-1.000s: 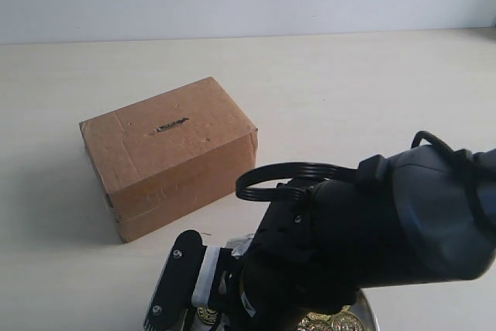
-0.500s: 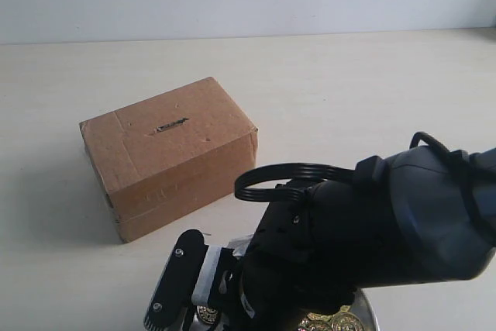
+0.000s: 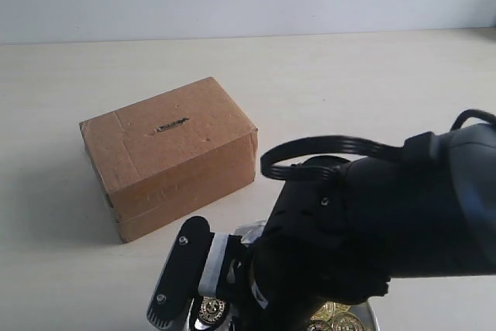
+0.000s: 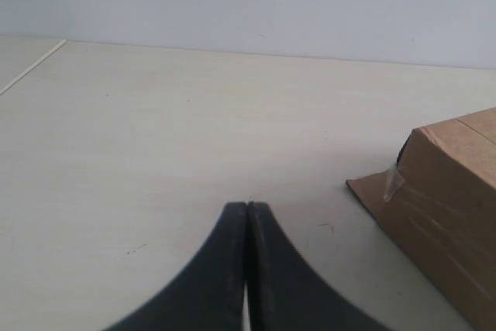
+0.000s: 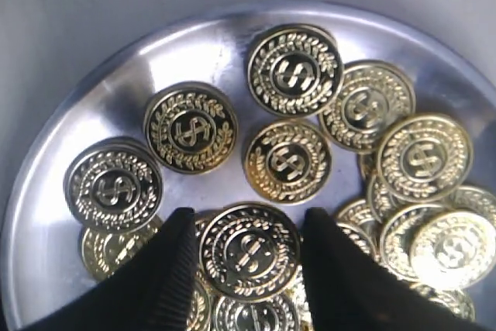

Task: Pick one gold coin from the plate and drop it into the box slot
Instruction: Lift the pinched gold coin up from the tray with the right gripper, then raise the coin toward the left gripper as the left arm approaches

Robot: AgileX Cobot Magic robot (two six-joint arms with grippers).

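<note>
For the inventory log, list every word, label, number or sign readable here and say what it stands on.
"$": stamped in the middle of each gold coin lying face up on the plate, ringed by a leaf wreath; the coin between the right gripper fingers shows it too.
The box: no readable print, only faint marks on the cardboard.
Nothing else in these views carries text.

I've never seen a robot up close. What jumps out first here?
The heap of shiny gold coins on the silver plate, seen from the right wrist, where the right pincer flanks one coin. From outside, the bulky dark arm fills the lower right, and the brown box with its slot stands to its left.
</note>
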